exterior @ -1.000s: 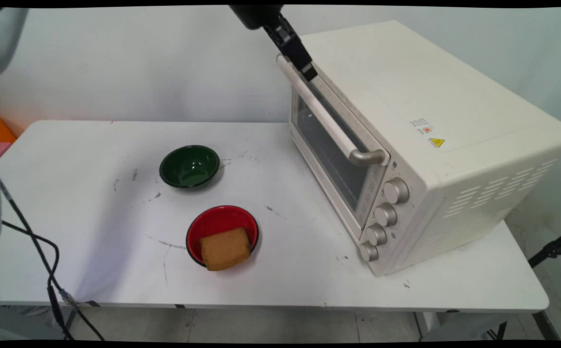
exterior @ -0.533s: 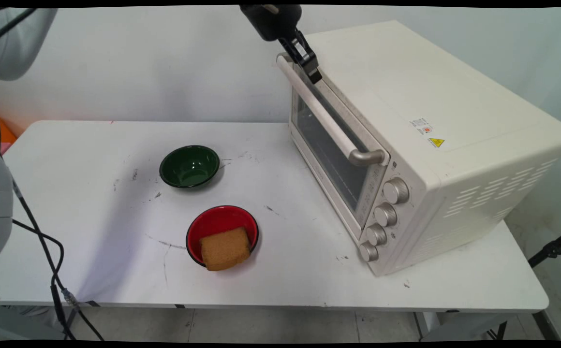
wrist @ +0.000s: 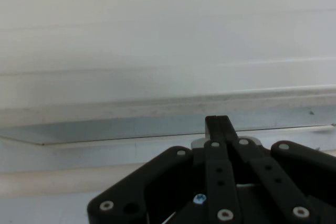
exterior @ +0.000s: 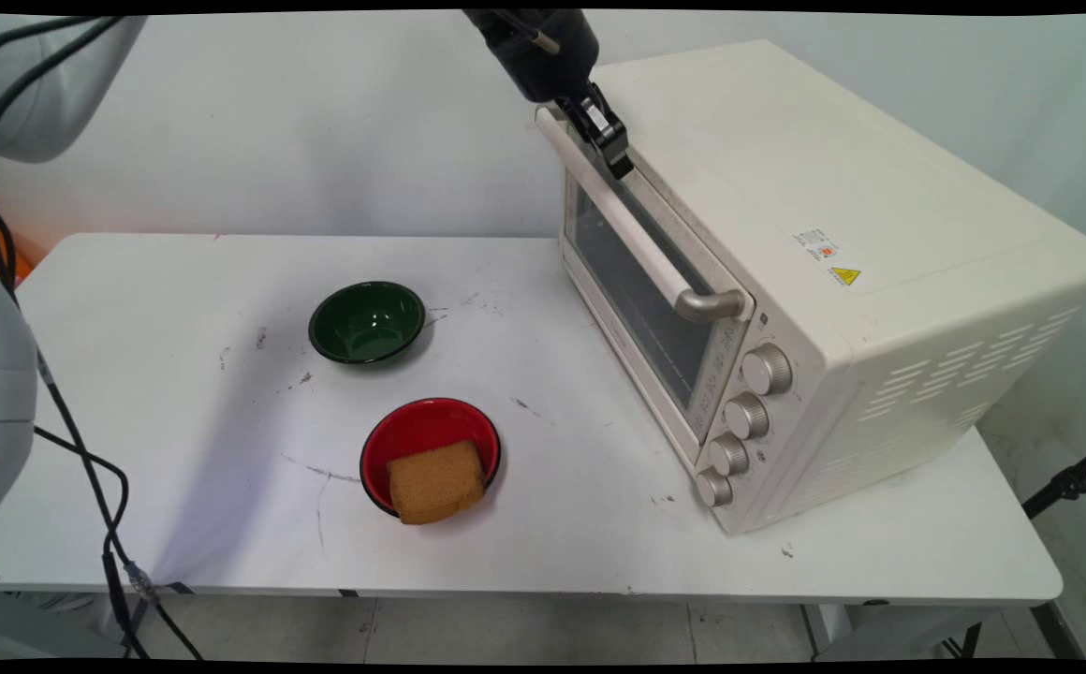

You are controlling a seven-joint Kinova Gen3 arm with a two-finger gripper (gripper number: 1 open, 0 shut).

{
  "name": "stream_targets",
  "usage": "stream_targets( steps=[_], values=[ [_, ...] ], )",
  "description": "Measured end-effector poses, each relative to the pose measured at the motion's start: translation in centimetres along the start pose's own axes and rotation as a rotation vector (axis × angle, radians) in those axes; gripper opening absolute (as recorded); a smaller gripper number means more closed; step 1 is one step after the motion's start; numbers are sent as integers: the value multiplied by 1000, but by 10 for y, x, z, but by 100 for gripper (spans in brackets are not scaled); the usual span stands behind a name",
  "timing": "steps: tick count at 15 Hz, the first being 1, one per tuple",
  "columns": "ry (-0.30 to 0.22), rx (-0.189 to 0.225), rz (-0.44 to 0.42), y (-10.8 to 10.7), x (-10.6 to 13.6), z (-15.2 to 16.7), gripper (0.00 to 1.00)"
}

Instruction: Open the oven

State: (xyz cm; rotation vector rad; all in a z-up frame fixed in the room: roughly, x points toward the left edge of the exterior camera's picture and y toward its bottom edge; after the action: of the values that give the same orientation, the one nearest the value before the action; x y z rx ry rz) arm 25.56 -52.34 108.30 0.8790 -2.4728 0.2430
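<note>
We see the gripper [exterior: 620,167], fingers pressed together and empty, at the toaster oven [exterior: 814,281] top front edge, just behind the door handle [exterior: 632,234], whose long axis runs diagonally toward the knobs [exterior: 744,417].

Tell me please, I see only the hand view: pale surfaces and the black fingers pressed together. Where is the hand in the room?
Observer: The fingers are at the far end of the handle of a cream toaster oven, near the top edge of its door.
Operator: Is that door open?
Observer: No, the door looks shut, flat against the oven's front.
Operator: What else stands on the table?
Observer: On the white table, left of the oven, stand a red bowl holding a brown block and an empty green bowl behind it. Both are well away from the hand.
</note>
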Motion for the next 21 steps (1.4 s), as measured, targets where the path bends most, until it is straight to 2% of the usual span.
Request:
stream_targets(
  steps=[10,17,21],
  values=[
    [-20,20,-11,-3,-15,19,0],
    [-34,42,0,0,-37,18,0],
    [-23,59,9,3,-54,12,0]
  ],
)
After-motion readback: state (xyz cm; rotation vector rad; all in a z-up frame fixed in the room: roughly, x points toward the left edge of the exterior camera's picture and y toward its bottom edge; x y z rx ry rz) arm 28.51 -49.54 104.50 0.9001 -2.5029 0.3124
